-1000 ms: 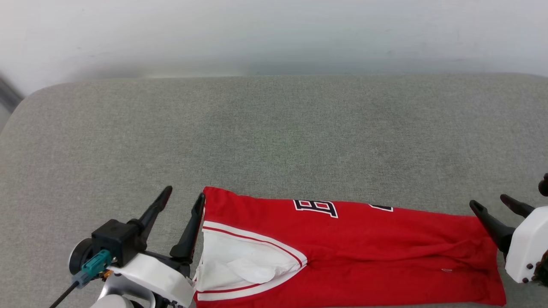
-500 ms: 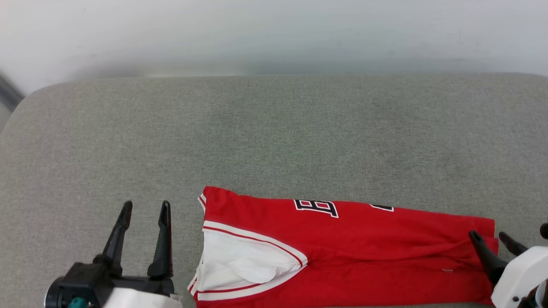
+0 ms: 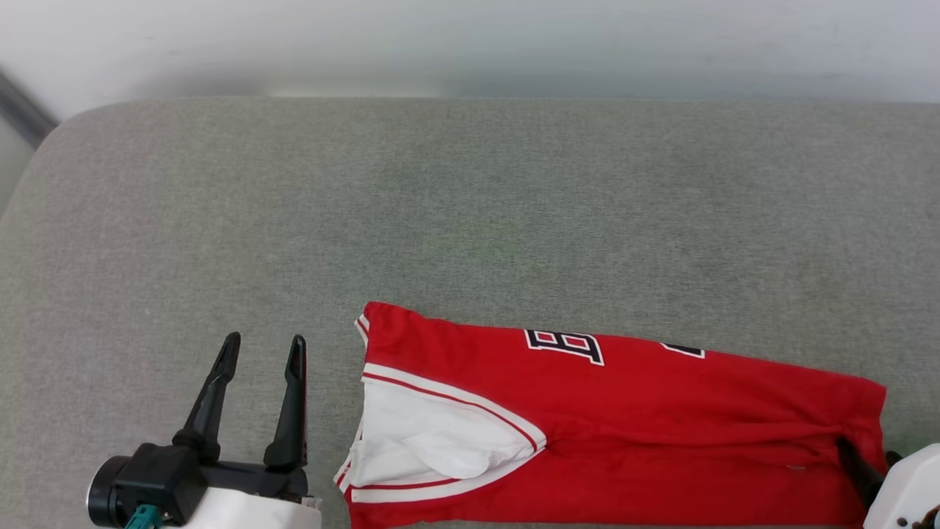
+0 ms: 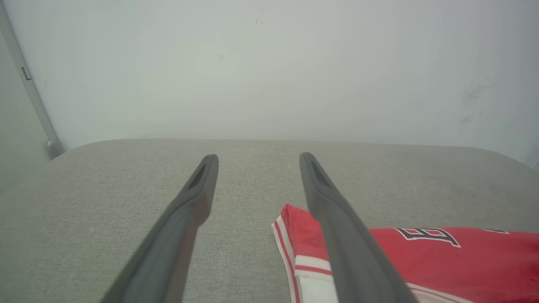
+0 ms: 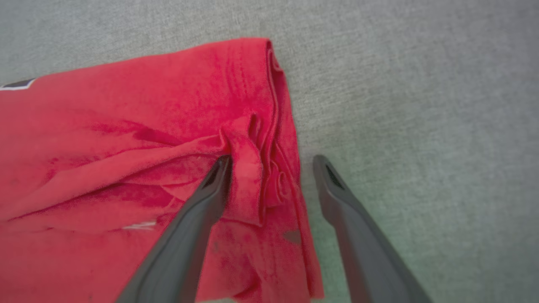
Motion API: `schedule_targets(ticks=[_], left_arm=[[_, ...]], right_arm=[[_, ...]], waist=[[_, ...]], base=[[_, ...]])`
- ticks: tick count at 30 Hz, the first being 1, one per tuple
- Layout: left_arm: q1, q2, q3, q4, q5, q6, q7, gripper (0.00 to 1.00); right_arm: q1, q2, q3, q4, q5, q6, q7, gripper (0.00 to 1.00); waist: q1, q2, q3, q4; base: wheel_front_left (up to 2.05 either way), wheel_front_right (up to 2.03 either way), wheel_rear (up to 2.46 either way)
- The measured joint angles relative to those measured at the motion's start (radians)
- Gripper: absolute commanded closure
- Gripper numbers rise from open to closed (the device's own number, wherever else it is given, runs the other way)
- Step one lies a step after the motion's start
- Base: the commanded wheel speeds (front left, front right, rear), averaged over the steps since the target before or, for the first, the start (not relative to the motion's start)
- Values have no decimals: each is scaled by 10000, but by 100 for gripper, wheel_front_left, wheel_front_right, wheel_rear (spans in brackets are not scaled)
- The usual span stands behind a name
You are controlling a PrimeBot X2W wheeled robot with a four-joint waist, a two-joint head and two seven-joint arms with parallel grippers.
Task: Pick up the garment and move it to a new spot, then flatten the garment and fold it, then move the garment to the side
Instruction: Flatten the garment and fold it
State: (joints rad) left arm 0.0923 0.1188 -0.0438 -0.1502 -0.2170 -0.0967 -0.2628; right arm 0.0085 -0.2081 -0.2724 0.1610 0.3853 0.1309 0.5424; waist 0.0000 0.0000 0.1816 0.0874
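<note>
The red shirt is folded into a long band and lies flat on a grey cushion, which goes far beyond the shirt toward a pale wall. The white neck opening is at the shirt's left end. The left gripper is just beside this end with its jaws apart and nothing between them, not touching the cloth. At the shirt's right end, the right gripper is also spread. One finger is over the wrinkled red cloth, the other over the cushion just beside the hem.
</note>
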Motion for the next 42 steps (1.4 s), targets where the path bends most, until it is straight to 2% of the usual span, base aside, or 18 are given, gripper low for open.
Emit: schedule_targets(ticks=[9,14,15,16,25,37,42], left_arm=[[-128,-318,268,100,293,-232,0,0],[-144,-370,245,209,385,-284,0,0],[-162,-399,282,221,397,-311,0,0],[-162,-405,303,224,397,-311,0,0],[-94,-416,395,268,397,-314,0,0],[70,-339,410,288,397,-322,0,0],[92,-339,387,359,395,-322,0,0]], right_arm=[[-61,138,-17,456,230,-23,397,0],[-55,48,458,558,525,-94,274,0],[-54,23,803,571,694,-105,113,67],[-55,23,846,604,711,-105,25,100],[-198,-13,836,963,385,13,-817,100],[-678,-671,-961,1618,-384,6,-1300,100],[-713,-660,-907,1553,-305,4,-1195,100]], waist=[[0,0,159,343],[0,0,130,387],[-1,0,82,365],[-1,0,59,352],[1,0,-183,197],[1,0,-435,-112],[1,0,-576,-189]], base=[[0,0,0],[0,0,0],[0,0,0],[0,0,0],[0,0,0],[0,0,0],[0,0,0]])
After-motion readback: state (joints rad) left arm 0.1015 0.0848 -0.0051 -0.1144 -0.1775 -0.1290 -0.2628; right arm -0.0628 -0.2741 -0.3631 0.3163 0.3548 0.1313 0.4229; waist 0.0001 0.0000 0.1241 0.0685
